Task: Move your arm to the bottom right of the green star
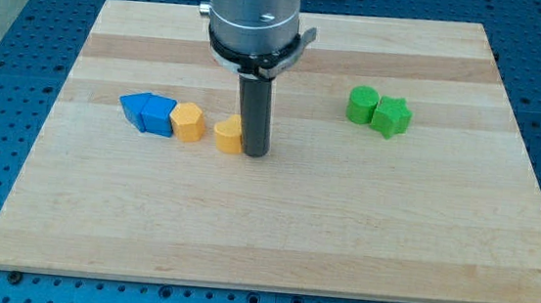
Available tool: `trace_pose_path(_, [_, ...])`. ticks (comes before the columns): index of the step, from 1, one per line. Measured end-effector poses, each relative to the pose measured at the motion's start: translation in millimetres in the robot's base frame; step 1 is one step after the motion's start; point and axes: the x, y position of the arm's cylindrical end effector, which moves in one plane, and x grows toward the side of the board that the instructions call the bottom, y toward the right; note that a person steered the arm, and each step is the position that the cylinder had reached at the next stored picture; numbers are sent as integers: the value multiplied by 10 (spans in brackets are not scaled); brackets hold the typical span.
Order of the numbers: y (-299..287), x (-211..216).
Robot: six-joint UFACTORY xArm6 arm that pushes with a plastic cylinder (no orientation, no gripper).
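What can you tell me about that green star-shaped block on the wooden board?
The green star is a small, chunky, matte block, lying flat on the wooden board toward the view's right. Its left edge touches a rounder green block. My tip is far off to its left, beside a yellow block.

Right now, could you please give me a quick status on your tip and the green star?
My tip beside yellow heart, view's left-centre. Green star far to view's right, touching green block. Path between looks open.
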Motion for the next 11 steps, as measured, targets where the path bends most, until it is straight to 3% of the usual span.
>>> trace_pose_path(3, [-263,-3])
trace_pose_path(7, [1175,-3])
trace_pose_path(11, [2242,-54])
